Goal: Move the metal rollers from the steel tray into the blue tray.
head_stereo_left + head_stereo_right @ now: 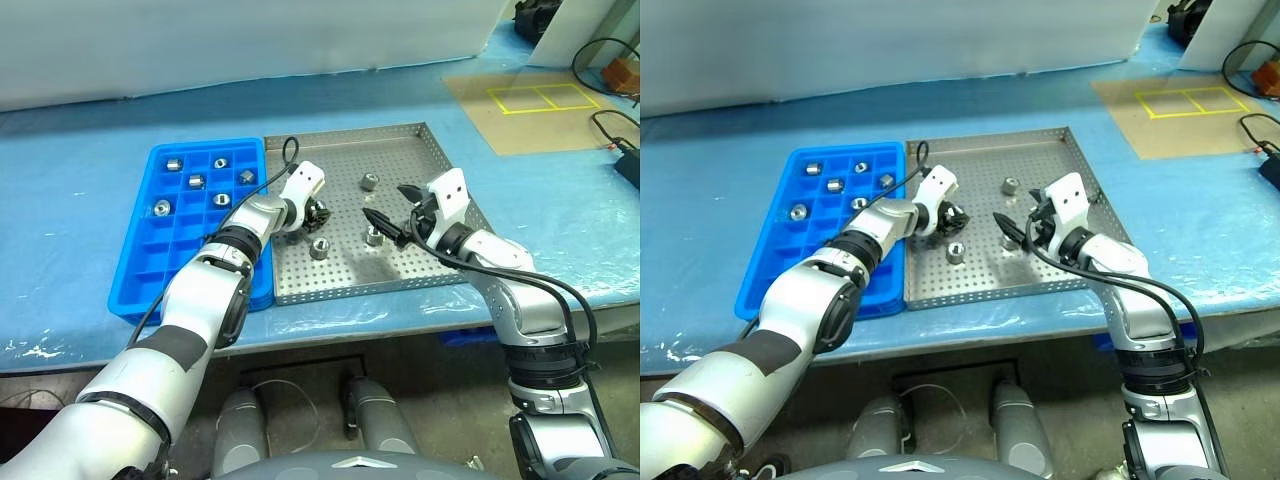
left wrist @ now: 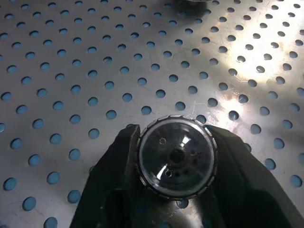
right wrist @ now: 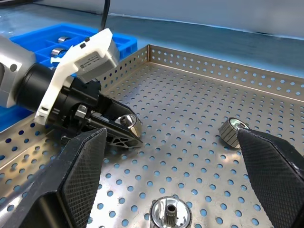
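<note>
The steel tray (image 1: 400, 155) lies mid-table, with the blue tray (image 1: 150, 262) against its left side. My left gripper (image 1: 318, 214) is shut on a metal roller (image 2: 175, 159), low over the steel tray's left part; the right wrist view shows that roller (image 3: 129, 123) pinched at the fingertips. Three more rollers lie loose on the perforated floor: one far (image 1: 368, 182), one near the front (image 1: 320, 249), one (image 1: 376, 235) just below my right gripper (image 1: 388, 205). That gripper hovers open over the tray's right half, with nothing between its fingers (image 3: 80, 161). Several rollers (image 1: 196, 181) sit in the blue tray's far compartments.
A brown mat with yellow taped squares (image 1: 530, 105) lies at the back right, with black cables (image 1: 612, 135) beside it. The table's front edge (image 1: 400, 315) runs just in front of both trays. The blue tray's near compartments hold nothing.
</note>
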Motion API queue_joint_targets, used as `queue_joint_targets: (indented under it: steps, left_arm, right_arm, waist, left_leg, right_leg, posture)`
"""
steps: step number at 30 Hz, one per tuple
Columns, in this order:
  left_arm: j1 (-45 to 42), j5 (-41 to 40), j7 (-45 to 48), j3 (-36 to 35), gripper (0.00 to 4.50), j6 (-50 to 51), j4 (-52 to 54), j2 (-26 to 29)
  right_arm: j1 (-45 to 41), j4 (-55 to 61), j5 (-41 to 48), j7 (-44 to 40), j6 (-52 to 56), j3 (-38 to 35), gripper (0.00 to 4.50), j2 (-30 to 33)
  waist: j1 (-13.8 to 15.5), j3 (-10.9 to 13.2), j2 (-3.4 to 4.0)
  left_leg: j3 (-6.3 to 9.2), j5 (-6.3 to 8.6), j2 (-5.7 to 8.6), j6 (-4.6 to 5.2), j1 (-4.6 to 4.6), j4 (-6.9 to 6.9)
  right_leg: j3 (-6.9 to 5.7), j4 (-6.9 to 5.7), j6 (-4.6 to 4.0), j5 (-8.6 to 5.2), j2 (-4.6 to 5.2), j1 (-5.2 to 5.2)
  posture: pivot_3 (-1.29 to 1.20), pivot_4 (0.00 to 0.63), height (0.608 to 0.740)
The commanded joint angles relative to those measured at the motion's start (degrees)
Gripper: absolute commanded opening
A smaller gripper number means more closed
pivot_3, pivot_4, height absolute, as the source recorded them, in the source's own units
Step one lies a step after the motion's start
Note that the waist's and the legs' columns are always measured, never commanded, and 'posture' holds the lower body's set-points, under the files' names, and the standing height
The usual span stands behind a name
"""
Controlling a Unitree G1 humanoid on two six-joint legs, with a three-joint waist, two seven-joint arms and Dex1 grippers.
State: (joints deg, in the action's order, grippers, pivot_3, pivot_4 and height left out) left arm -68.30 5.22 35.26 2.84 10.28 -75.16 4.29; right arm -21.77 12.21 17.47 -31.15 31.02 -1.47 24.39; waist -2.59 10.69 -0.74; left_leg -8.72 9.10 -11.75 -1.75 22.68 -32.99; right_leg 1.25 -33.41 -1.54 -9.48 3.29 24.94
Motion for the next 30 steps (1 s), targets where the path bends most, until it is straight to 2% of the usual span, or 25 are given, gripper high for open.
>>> queue_joint_targets:
  steps: [1,7,11,14,19,24,27,29,30]
  left_arm:
    - [-0.7,-1.3,2.8,-1.5,1.73,0.8,0.6,0.6]
    - [-2.3,-5.1,18.7,-3.1,1.73,-2.0,6.1,5.4]
    - [-0.2,-6.7,29.5,-1.7,1.73,0.0,15.6,10.5]
    - [5.7,-5.6,35.6,2.3,1.73,1.5,31.1,15.8]
    - [19.5,-12.4,45.5,3.9,1.73,13.4,63.2,27.6]
    - [31.1,-21.4,49.5,-1.3,1.73,20.4,82.6,38.7]
    - [34.1,-24.5,46.7,-6.1,1.73,22.0,86.4,42.1]
    - [36.1,-27.6,44.6,-10.2,1.73,23.9,88.7,43.6]
    - [37.4,-28.8,43.2,-12.2,1.73,25.2,89.9,44.2]
  right_arm:
    - [-1.3,1.1,0.4,-0.2,-1.4,-0.2,4.50,-0.4]
    - [-2.4,0.6,0.6,-0.9,-1.6,-0.1,4.50,-0.3]
    - [-3.7,-0.7,0.4,-1.6,-2.1,0.0,4.50,-0.2]
    - [-4.8,-1.7,0.5,-2.5,-2.4,0.5,4.50,-0.5]
    - [-6.6,-1.7,3.1,-8.0,-1.6,2.6,4.50,-0.4]
    - [-11.5,-5.5,4.2,-13.9,-2.5,5.2,4.50,-1.0]
    - [-15.7,-9.6,7.2,-17.7,-0.9,6.0,4.50,-3.9]
    - [-19.1,-11.5,12.1,-20.6,3.6,5.5,4.50,-6.7]
    - [-20.9,-12.4,13.6,-22.1,4.9,5.7,4.50,-7.9]
  waist:
    - [0.0,0.0,0.00]
    - [0.0,0.0,0.00]
    - [0.1,0.0,0.01]
    - [0.1,0.0,0.02]
    - [0.1,0.0,0.07]
    - [0.5,0.1,0.13]
    - [1.0,0.1,0.13]
    - [1.3,0.1,0.18]
    - [1.6,0.1,0.18]
  left_leg:
    - [0.00,0.00,0.00,0.00,0.00,0.00]
    - [0.00,-0.01,-0.01,-0.01,0.18,0.02]
    - [-0.03,-0.03,-0.05,-0.05,0.20,0.19]
    - [-0.08,-0.04,-0.07,-0.07,0.16,0.31]
    - [-0.37,-0.11,-0.18,-0.19,-0.14,0.71]
    - [-0.45,-0.19,-0.26,-0.35,-0.29,0.78]
    - [-0.45,-0.27,-0.26,-0.48,-0.40,0.77]
    - [-0.43,-0.33,-0.28,-0.58,-0.46,0.78]
    - [-0.39,-0.37,-0.30,-0.65,-0.49,0.78]
  right_leg:
    - [0.00,0.01,0.00,0.00,0.00,0.00]
    - [0.00,0.01,-0.01,0.01,0.00,0.19]
    - [-0.02,0.00,-0.05,0.03,-0.01,0.28]
    - [-0.05,0.02,-0.06,0.02,0.00,0.28]
    - [0.03,0.01,-0.11,-0.04,-0.04,0.30]
    - [-0.03,-0.22,-0.15,-0.09,-0.04,0.33]
    - [-0.06,-0.39,-0.12,-0.10,-0.03,0.32]
    - [-0.12,-0.49,-0.06,-0.14,-0.03,0.33]
    - [-0.16,-0.52,0.17,-0.28,-0.03,0.33]
  posture:
    - [-0.51,0.150,0.740]
    - [-0.49,0.150,0.740]
    - [-0.47,0.150,0.740]
    - [-0.44,0.150,0.740]
    - [-0.38,0.150,0.740]
    - [-0.28,0.150,0.740]
    - [-0.19,0.150,0.740]
    - [-0.16,0.150,0.740]
    - [-0.13,0.150,0.740]
